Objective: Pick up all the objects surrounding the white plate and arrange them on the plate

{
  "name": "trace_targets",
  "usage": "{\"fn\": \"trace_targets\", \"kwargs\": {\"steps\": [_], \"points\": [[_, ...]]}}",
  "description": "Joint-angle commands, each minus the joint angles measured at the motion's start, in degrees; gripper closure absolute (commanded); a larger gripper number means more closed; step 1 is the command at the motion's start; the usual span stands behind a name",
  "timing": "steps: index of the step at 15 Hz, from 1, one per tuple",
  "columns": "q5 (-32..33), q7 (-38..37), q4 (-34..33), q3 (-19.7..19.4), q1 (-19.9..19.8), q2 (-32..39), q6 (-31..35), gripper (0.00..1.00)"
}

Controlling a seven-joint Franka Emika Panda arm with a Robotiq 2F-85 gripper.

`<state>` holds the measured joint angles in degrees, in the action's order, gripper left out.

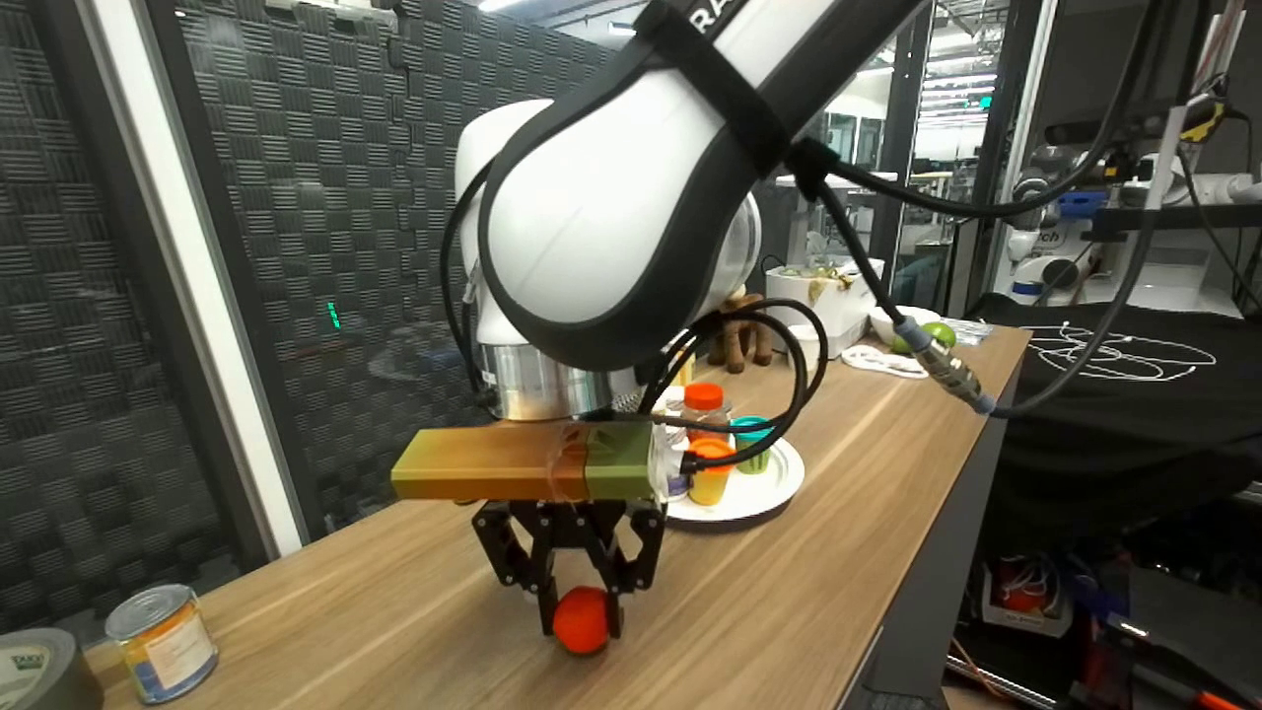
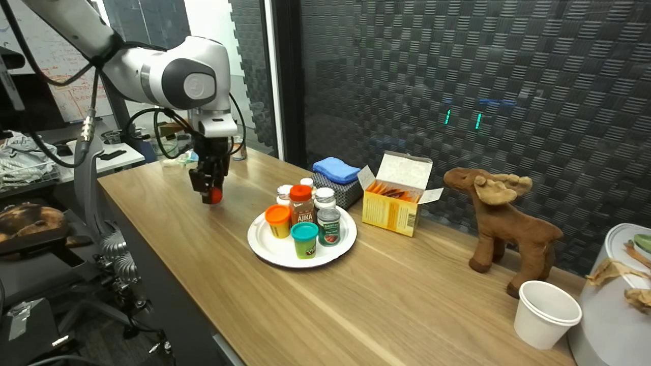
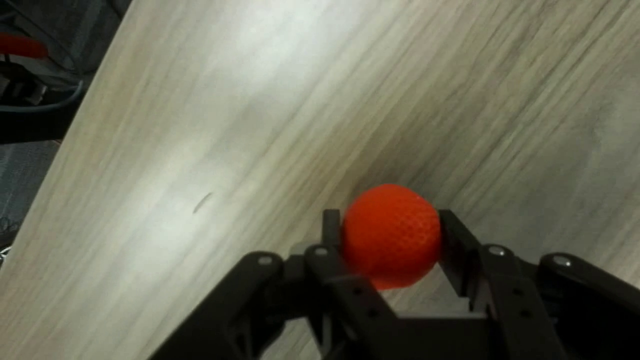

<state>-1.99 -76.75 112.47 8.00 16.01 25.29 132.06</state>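
My gripper (image 1: 582,616) is shut on a red-orange ball (image 3: 392,235), with one finger pressed to each side of it. The gripper also shows in the wrist view (image 3: 390,235). I cannot tell whether the ball touches the table. The white plate (image 2: 277,250) stands apart from the gripper, further along the table. On it are a yellow tub with an orange lid (image 2: 278,223), a green tub with a teal lid (image 2: 305,243), a red-lidded spice jar (image 2: 302,206), a can (image 2: 329,229) and white-capped bottles (image 2: 324,199), partly hidden behind.
A yellow tea box (image 2: 389,211), a blue cloth (image 2: 335,170) on a dark box, a brown toy moose (image 2: 513,229) and white cups (image 2: 541,320) stand along the wall side. A tin (image 1: 166,646) and a tape roll (image 1: 44,675) stand at the near end.
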Motion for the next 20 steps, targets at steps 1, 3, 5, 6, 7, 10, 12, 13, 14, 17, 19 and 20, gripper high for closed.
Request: {"fn": "trace_targets", "kwargs": {"steps": [1, 3, 5, 6, 7, 10, 12, 13, 14, 17, 19, 20], "points": [[-1.0, -1.1, -0.1, -1.9, -0.1, -3.4, -0.9, 0.75], [1.0, -2.8, 1.4, -3.9, -0.2, -6.7, 0.2, 0.75], [1.3, -2.6, 3.2, -5.3, -1.5, -10.2, -0.4, 0.75], [1.8, -2.8, 4.3, -6.1, -2.0, -11.9, 0.2, 0.75], [2.1, -2.7, 5.9, -6.8, -2.9, -13.6, 0.7, 0.75], [3.9, -2.4, 9.8, -8.5, -5.6, -17.3, 1.0, 0.75], [5.0, -2.2, 13.1, -9.1, -7.5, -19.8, 1.3, 0.75], [5.4, -1.8, 14.8, -9.3, -8.4, -21.0, 1.4, 0.75], [6.0, -1.7, 16.1, -9.4, -9.2, -21.8, 1.8, 0.75], [5.9, -0.1, 19.4, -9.4, -11.4, -23.5, 3.6, 0.75], [5.1, 1.6, 21.4, -9.2, -12.5, -24.3, 6.0, 0.75], [4.8, 2.1, 22.2, -9.2, -12.8, -24.4, 7.2, 0.75]]}}
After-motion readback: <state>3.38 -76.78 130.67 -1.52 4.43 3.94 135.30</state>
